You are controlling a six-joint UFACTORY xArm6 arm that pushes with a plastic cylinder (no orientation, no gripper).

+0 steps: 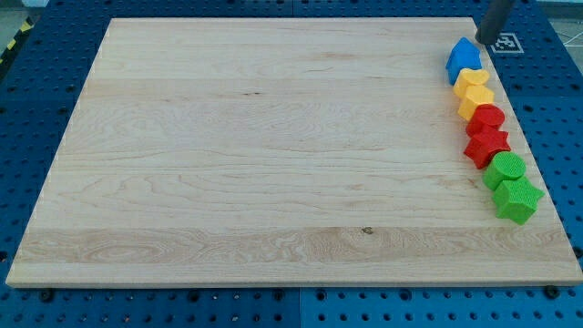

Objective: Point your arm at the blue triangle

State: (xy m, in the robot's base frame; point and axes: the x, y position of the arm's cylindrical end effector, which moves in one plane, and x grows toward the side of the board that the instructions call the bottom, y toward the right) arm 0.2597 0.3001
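Observation:
A blue block (464, 59), its shape hard to make out from this angle, sits at the top of a column of blocks along the board's right edge. My tip (484, 42) comes down from the view's top right corner. It stands just above and to the right of the blue block, close to it or touching it. Below the blue block come two yellow blocks (471, 80) (475, 99). Then come a red rounded block (487, 117) and a red star (487, 145).
A green rounded block (505, 169) and a green star (517, 199) end the column near the right edge of the wooden board (255, 155). A blue pegboard (565, 109) surrounds the board. A black-and-white marker tag (506, 42) lies beside my rod.

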